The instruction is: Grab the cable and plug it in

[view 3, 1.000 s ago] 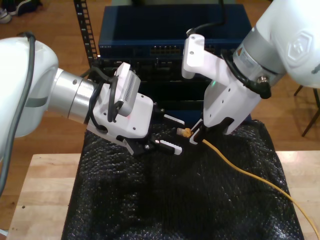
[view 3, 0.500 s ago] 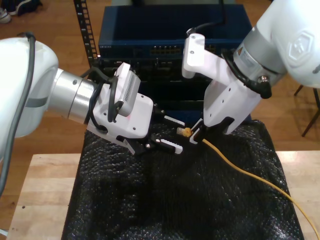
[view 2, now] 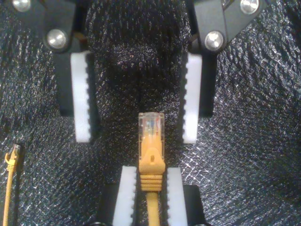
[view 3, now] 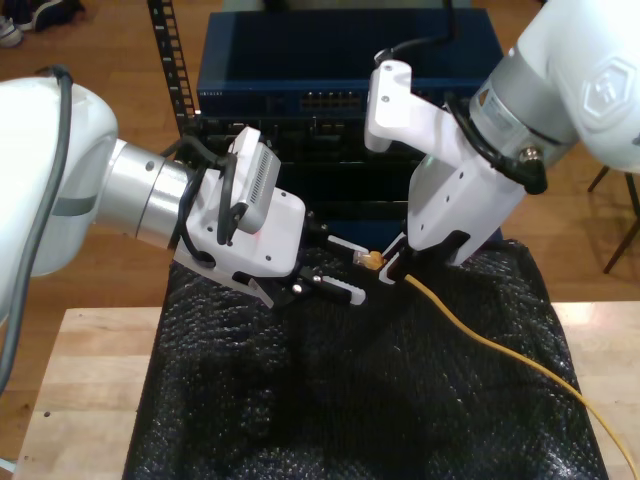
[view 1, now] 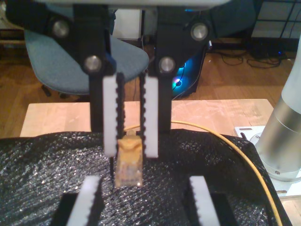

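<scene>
Second wrist view: my second gripper (view 2: 151,183) stays pinched shut on the cable (view 2: 150,146) just behind its plug. The plug has edged up and now sits between the half-open fingers of my first gripper (view 1: 145,186), above the black mat (view 3: 300,400).

Black bubble-wrap mat (view 3: 350,400) covers the middle of a pale wood surface (view 3: 80,390). Behind it, dark blue network switch (view 3: 340,65) in a rack. Blue office chair (view 1: 61,61) on wood floor (view 3: 110,40).
</scene>
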